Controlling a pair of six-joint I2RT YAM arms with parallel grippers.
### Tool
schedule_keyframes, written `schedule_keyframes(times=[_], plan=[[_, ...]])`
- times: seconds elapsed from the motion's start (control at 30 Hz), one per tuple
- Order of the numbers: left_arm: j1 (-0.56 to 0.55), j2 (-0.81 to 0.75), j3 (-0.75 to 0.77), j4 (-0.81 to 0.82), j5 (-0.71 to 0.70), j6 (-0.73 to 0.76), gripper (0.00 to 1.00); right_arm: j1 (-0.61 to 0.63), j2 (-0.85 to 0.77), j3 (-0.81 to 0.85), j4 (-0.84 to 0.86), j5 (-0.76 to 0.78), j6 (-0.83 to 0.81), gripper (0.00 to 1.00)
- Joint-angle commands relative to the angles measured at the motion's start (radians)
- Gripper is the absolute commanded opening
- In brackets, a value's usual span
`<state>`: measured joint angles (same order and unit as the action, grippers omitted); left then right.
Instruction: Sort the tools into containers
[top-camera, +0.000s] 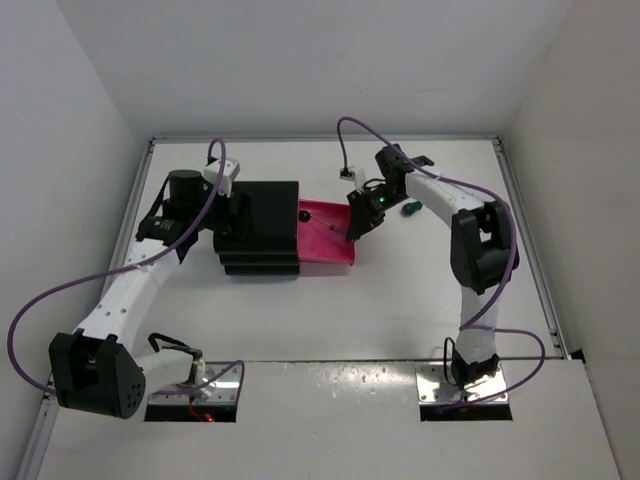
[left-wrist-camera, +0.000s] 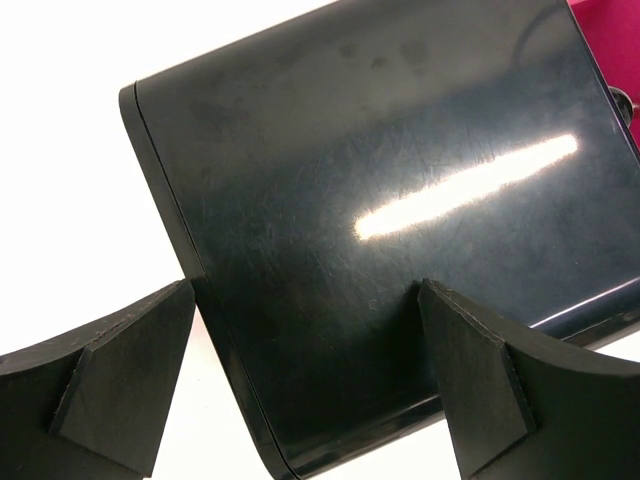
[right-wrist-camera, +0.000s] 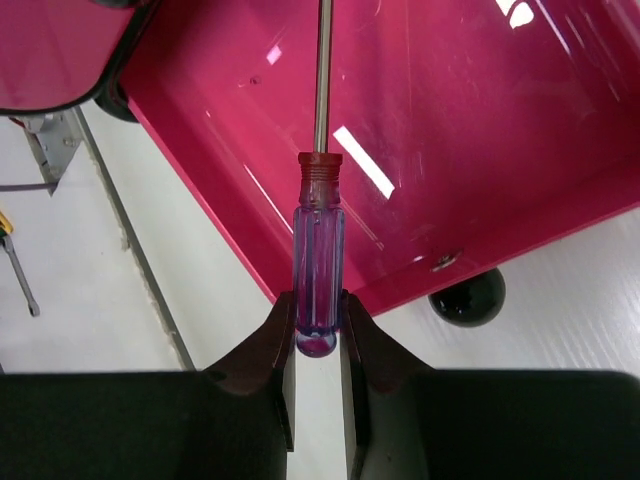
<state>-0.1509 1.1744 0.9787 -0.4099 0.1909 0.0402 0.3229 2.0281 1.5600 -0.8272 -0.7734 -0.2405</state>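
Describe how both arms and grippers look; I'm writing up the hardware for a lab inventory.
Left arm and right arm: white links between bulky black joint housings, each trailing a looping lilac cable. A green light glows at the right wrist. Fingers are matte black: broad wedges on the left gripper, narrower tapered ones on the right gripper.
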Motion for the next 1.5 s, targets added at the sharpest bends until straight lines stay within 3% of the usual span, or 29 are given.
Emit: schedule_keyframes(times=[0.0,0.27,0.7,0.9,1.07,1.13,1.47], plan=[[-0.012,0.048,-0.026,-0.125,0.045,0.010,0.99,0.019,0.006,0.035,0.060,-0.047,0.040,0.00],[-0.012,0.057,-0.017,-0.125,0.045,0.010,0.99,0.062,0.026,0.025,0.080,-0.024,0.040,0.03],[-0.012,0.057,-0.017,-0.125,0.045,0.010,0.99,0.062,-0.022,-0.003,0.143,-0.016,0.070,0.49],[-0.012,0.057,-0.017,-0.125,0.045,0.010,0.99,-0.025,-0.117,-0.024,0.224,-0.220,0.222,0.47],[-0.012,0.057,-0.017,-0.125,0.045,0.010,0.99,-0.178,-0.147,-0.188,0.454,-0.490,0.600,0.46],[-0.012,0.048,-0.017,-0.125,0.045,0.010,0.99,-0.206,-0.129,-0.244,0.548,-0.529,0.676,0.45],[-0.012,0.048,-0.017,-0.125,0.045,0.001,0.99,-0.258,0.053,-0.359,0.484,-0.573,0.673,0.45]])
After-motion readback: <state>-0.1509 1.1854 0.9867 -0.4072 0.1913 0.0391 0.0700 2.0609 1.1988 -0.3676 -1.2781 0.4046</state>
